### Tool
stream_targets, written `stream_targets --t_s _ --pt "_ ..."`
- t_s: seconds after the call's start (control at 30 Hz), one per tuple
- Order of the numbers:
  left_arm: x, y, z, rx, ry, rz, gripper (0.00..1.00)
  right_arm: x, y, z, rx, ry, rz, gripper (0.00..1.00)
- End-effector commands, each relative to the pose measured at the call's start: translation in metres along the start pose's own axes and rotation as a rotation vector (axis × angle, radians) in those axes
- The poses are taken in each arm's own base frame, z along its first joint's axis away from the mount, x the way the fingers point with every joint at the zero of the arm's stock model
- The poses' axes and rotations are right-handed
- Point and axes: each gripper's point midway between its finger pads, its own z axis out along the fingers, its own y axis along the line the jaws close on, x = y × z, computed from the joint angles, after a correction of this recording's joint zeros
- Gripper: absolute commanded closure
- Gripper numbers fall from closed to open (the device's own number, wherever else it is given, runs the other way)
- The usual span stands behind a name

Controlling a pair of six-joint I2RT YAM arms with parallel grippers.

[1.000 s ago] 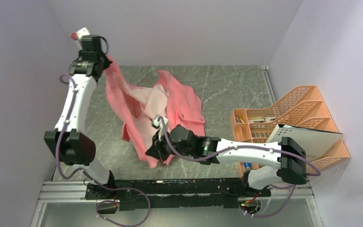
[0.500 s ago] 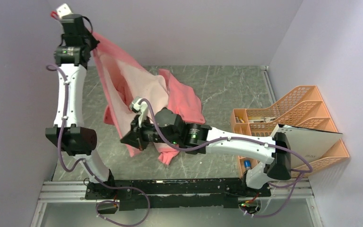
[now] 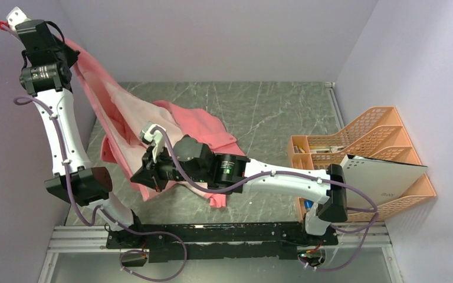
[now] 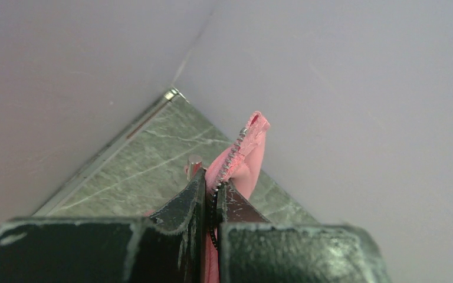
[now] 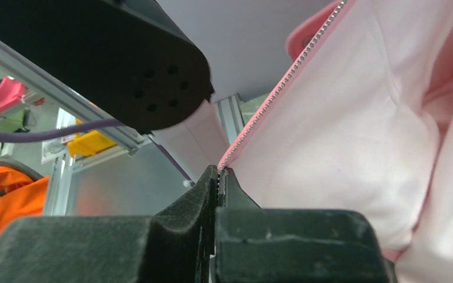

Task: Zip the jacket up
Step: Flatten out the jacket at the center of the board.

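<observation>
The salmon-pink jacket point(image 3: 124, 121) hangs stretched between both arms, its lower part draped on the table. My left gripper point(image 3: 74, 54) is raised high at the far left corner, shut on the jacket's zipper edge point(image 4: 236, 154); a small metal piece point(image 4: 194, 165) shows beside its fingers. My right gripper point(image 3: 140, 177) is raised too, but lower than the left, above the table's front left, shut on the same toothed zipper edge point(image 5: 283, 82), with the pale lining point(image 5: 354, 135) spread to its right. The zipper pull is not clearly visible.
An orange desk organiser point(image 3: 365, 153) with papers and small items stands at the right side of the table. The grey marble tabletop point(image 3: 283, 112) lies behind the jacket. Walls close in on the left and back.
My left gripper has risen and moved left toward the corner, lifting the jacket higher. My right gripper has risen and shifted left above the table, pulling the zipper edge taut.
</observation>
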Motion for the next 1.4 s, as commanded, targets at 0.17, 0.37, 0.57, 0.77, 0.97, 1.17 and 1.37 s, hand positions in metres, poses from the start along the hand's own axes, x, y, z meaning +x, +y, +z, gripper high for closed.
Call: stream_targets --t_s 0.17,0.37,0.57,0.77,0.97,1.17,1.37 --pt "0.071 -0.054 0.049 0.202 0.009 0.193 0.95 0.103 -0.062 -0.029 0.153 0.148 0.285 1.00" --pt "0.195 -0.061 0.081 0.183 0.188 0.365 0.95 0.171 -0.143 -0.056 0.357 0.219 0.366 1.00" --pt "0.274 -0.052 0.114 0.176 0.336 0.447 0.95 0.199 -0.171 -0.067 0.445 0.252 0.372 1.00" --pt "0.321 -0.072 0.107 0.239 0.407 0.483 0.84 0.193 -0.185 -0.080 0.523 0.244 0.328 0.98" --pt "0.328 -0.112 0.095 0.321 0.415 0.482 0.47 0.178 -0.200 -0.098 0.599 0.208 0.305 0.72" --pt "0.307 -0.126 0.082 0.332 0.399 0.440 0.03 0.155 -0.210 -0.123 0.656 0.162 0.268 0.52" --pt "0.264 -0.084 0.049 0.145 0.351 0.375 0.03 0.142 -0.234 -0.151 0.713 0.146 0.279 0.36"
